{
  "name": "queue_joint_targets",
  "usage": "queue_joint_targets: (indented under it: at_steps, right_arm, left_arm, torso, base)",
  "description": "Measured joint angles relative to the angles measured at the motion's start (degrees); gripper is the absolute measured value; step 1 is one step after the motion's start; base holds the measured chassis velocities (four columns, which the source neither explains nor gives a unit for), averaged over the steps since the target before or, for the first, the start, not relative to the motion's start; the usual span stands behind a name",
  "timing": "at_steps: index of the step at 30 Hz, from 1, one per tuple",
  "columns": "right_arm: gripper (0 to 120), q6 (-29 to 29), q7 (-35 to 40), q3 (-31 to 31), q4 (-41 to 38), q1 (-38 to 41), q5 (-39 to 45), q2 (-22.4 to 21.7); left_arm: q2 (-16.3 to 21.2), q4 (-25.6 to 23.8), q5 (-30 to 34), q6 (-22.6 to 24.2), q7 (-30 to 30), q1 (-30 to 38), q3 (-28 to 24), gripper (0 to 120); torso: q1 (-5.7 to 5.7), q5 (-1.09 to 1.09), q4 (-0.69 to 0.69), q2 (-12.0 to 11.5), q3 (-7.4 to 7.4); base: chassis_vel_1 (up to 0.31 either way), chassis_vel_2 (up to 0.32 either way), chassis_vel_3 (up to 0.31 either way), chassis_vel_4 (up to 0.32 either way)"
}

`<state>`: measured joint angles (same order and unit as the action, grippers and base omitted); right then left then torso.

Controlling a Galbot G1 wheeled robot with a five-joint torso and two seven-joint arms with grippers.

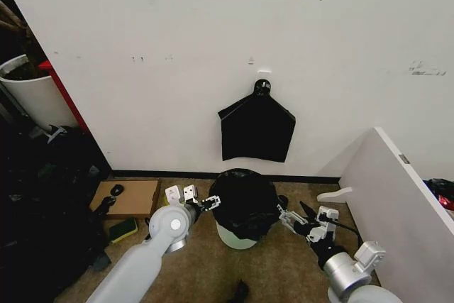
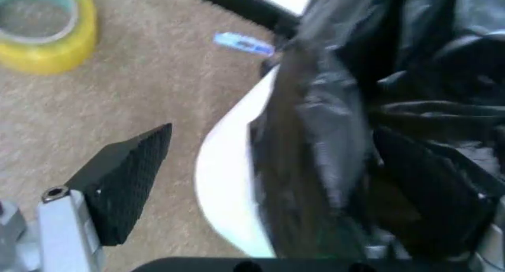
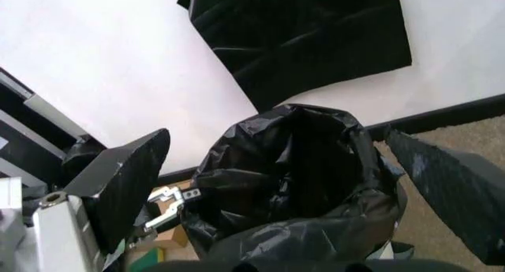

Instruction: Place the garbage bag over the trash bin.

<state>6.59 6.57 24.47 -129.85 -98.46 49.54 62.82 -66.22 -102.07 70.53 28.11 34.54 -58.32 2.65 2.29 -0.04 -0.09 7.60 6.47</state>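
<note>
The trash bin (image 1: 235,238) is a cream-white bucket standing on the carpet by the wall. The glossy black garbage bag (image 1: 243,200) is draped over its top and bulges around the rim, mouth open upward (image 3: 296,165). My left gripper (image 1: 211,202) is open at the bin's left side; in the left wrist view its fingers (image 2: 126,177) straddle the white rim (image 2: 225,183) and the bag's folds (image 2: 332,136). To the right of the bin, my right gripper (image 1: 292,212) is open and a little apart from the bag, its two black pads (image 3: 126,177) spread wide.
A flat black bag (image 1: 257,129) hangs on the wall above the bin. Cardboard (image 1: 128,196), a sponge (image 1: 124,229) and dark clutter lie to the left, under a white tub (image 1: 28,90). A white panel (image 1: 397,189) stands on the right. A yellow tape roll (image 2: 44,29) is on the carpet.
</note>
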Motion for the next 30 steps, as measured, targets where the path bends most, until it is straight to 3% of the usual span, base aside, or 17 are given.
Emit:
queue_joint_targets:
  at_steps: [3, 6, 7, 12, 13, 14, 16, 17, 20, 23, 30]
  right_arm:
    - [100, -0.04, -0.03, -0.02, 0.07, 0.08, 0.00, 0.00]
    - [100, -0.31, -0.04, -0.03, 0.61, 0.83, -0.20, 0.11]
    - [100, -0.31, -0.04, -0.03, 0.61, 0.83, -0.20, 0.11]
    - [100, -5.35, 0.64, 0.33, 4.37, 3.08, -10.58, 2.12]
    - [100, -6.11, 0.85, 0.39, 4.86, 3.32, -12.05, 2.50]
    - [100, -8.50, 1.39, 0.55, 6.01, 3.77, -15.68, 3.75]
    - [100, -8.50, 1.39, 0.55, 6.01, 3.77, -15.68, 3.75]
    - [100, -11.70, 1.69, 0.91, 7.03, 3.78, -20.62, 5.64]
    - [100, -16.33, 1.94, 1.68, 7.90, 2.00, -28.83, 9.09]
    - [100, -18.68, 2.07, 2.22, 8.10, 0.38, -32.70, 11.02]
    - [100, -30.47, 1.72, 5.79, 7.84, -7.56, -44.45, 17.44]
  left_arm:
    - [0.58, -0.81, -3.10, -1.53, -3.23, -0.71, -0.14, 100]
    - [1.86, -2.50, -12.08, -5.12, -7.66, -2.51, -0.43, 100]
    - [1.86, -2.50, -12.08, -5.12, -7.66, -2.51, -0.43, 100]
    - [4.19, -6.47, -32.03, -16.90, -13.14, -9.45, 1.76, 100]
    - [4.35, -6.82, -33.73, -18.15, -13.47, -10.27, 2.10, 100]
    - [4.67, -8.29, -38.98, -22.21, -14.43, -13.34, 3.18, 100]
    - [4.67, -8.29, -38.98, -22.21, -14.43, -13.34, 3.18, 100]
    - [4.20, -10.82, -45.96, -27.51, -15.17, -18.02, 3.91, 100]
    - [1.88, -13.47, -55.71, -34.19, -15.70, -24.58, 4.53, 100]
    - [0.43, -14.30, -59.77, -36.98, -15.95, -28.31, 5.51, 100]
    - [-5.22, -17.37, -71.39, -47.20, -16.44, -40.78, 12.72, 100]
  torso:
    - [0.00, 0.01, 0.00, 0.00, 0.00]
    - [0.00, 0.00, 0.00, 0.00, 0.00]
    - [0.00, 0.00, 0.00, 0.00, 0.00]
    - [0.00, 0.01, -0.01, 0.00, 0.00]
    - [0.00, 0.02, 0.01, 0.00, 0.00]
    - [0.00, 0.03, 0.02, 0.00, 0.00]
    - [0.00, 0.03, 0.02, 0.00, 0.00]
    - [0.00, 0.02, 0.02, 0.00, 0.00]
    - [0.00, 0.00, -0.01, 0.00, -0.01]
    - [0.00, 0.00, -0.02, 0.00, -0.01]
    - [0.00, 0.01, -0.02, 0.01, -0.01]
  base:
    - [0.000, 0.000, 0.000, 0.000]
    - [0.000, 0.000, 0.000, 0.000]
    - [0.000, 0.000, 0.000, 0.000]
    - [0.000, 0.000, 0.000, 0.000]
    - [0.000, 0.000, 0.000, 0.000]
    - [0.000, 0.000, 0.000, 0.000]
    - [0.000, 0.000, 0.000, 0.000]
    - [0.000, 0.000, 0.000, 0.000]
    - [0.000, 0.000, 0.000, 0.000]
    - [0.000, 0.000, 0.000, 0.000]
    - [0.000, 0.000, 0.000, 0.000]
